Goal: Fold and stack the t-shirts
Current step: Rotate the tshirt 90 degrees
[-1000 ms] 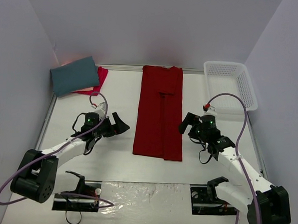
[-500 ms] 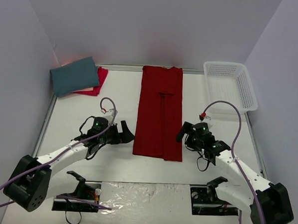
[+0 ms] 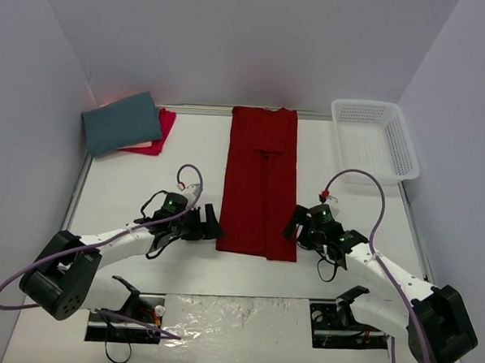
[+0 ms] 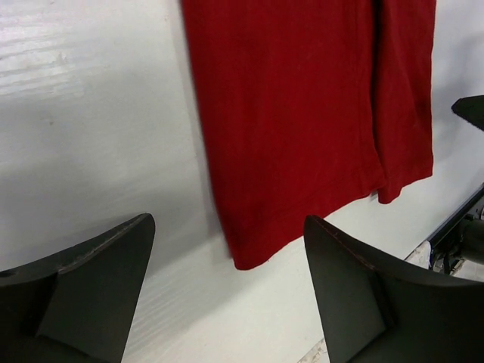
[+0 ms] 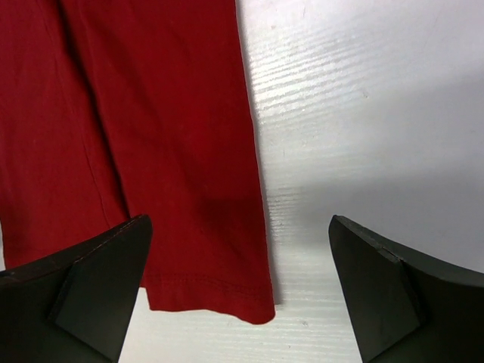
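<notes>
A deep red t-shirt (image 3: 260, 178) lies flat in the middle of the table, folded lengthwise into a long strip. My left gripper (image 3: 211, 224) is low by the strip's near left corner (image 4: 246, 261), jaws open, nothing between them. My right gripper (image 3: 291, 225) is low by the near right corner (image 5: 257, 306), jaws wide open astride that corner's edge, holding nothing. At the back left a folded slate-teal t-shirt (image 3: 122, 122) rests on a folded pinkish-red t-shirt (image 3: 157, 136).
A white mesh basket (image 3: 375, 140) stands at the back right. Side walls close in the table (image 3: 144, 188) on the left and right. The arm bases and mounts sit along the near edge.
Both arms have moved toward the near edge and inward, coming down to the red strip's two near corners. The left jaws have narrowed a little. The shirts have not moved.
</notes>
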`<state>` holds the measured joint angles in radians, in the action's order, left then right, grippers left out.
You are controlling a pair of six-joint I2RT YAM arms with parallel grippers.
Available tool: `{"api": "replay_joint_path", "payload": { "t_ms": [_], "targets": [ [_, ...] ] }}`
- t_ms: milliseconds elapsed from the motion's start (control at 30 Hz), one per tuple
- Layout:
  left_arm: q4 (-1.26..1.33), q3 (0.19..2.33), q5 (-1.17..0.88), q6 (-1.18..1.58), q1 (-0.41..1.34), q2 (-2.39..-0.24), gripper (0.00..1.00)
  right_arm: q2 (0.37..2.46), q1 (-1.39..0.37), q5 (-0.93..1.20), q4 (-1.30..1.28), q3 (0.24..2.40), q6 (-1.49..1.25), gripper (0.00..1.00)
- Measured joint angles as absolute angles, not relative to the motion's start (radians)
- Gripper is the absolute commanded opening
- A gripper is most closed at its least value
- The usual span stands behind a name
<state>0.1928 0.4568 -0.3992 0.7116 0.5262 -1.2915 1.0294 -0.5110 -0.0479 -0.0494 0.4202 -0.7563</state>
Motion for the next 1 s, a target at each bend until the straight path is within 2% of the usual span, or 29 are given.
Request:
{"api": "replay_joint_path", "payload": {
  "t_ms": [367, 633, 900, 1000],
  "targets": [
    [0.249, 0.492, -0.421, 0.715, 0.582, -1.375, 0.64, 1.031, -0.566, -0.067, -0.063, 0.394, -0.812, 1.0],
    [0.138, 0.506, -0.369, 0.718, 0.673, -1.339, 0.61, 1.014, -0.593, -0.091, -0.094, 0.394, -0.842, 1.0],
    [0.064, 0.502, -0.333, 0.722, 0.68, -1.3, 0.61, 1.015, -0.604, -0.112, -0.1, 0.394, -0.849, 1.0],
    [0.076, 0.501, -0.334, 0.725, 0.68, -1.309, 0.56, 1.024, -0.613, -0.117, -0.1, 0.394, -0.849, 1.0]
  ]
}}
